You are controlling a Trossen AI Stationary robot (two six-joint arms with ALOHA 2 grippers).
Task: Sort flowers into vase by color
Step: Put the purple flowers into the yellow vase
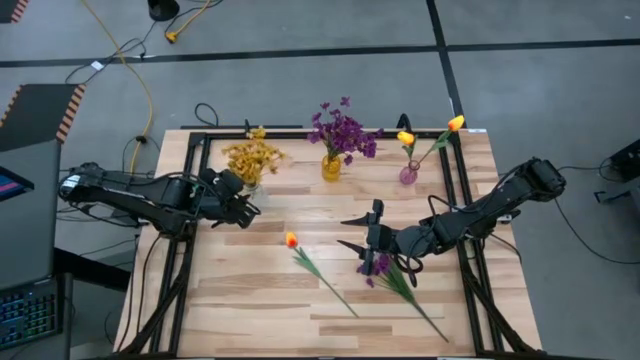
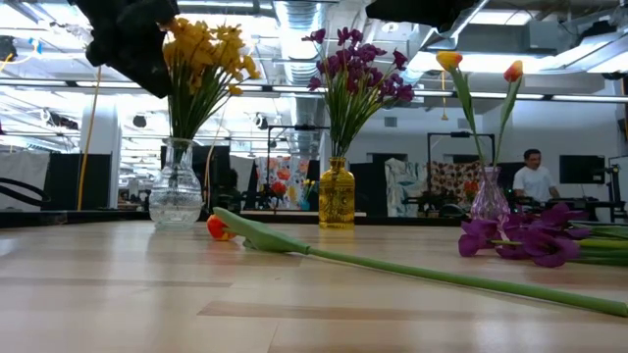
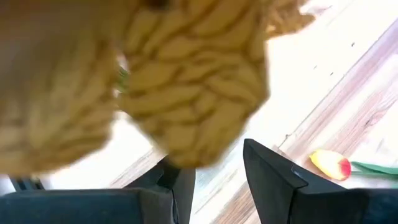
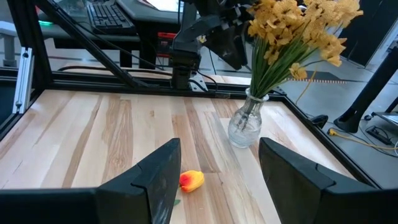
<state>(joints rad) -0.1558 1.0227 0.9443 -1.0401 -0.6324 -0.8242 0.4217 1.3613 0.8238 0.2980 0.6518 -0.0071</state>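
**While the tulip waits, yellows are in**

Nearest, a tulip (image 1: 292, 240) and purple bunch (image 1: 378, 267) lie on the counter (image 1: 250, 300). Right gripper (image 1: 357, 232) hovers part-open, empty. Farther back, left gripper (image 1: 248, 208) sits part-open, empty, by the yellow bunch (image 1: 252, 157) in its vase (image 2: 176, 191).

yellow bunch (image 1: 252, 157) upright in the clear vase, purple bunch (image 1: 342, 130) in the amber one, two tulips (image 1: 430, 132) in the pink vase; one orange tulip (image 1: 318, 270) and a purple sprig (image 1: 400, 282) lying flat on the table
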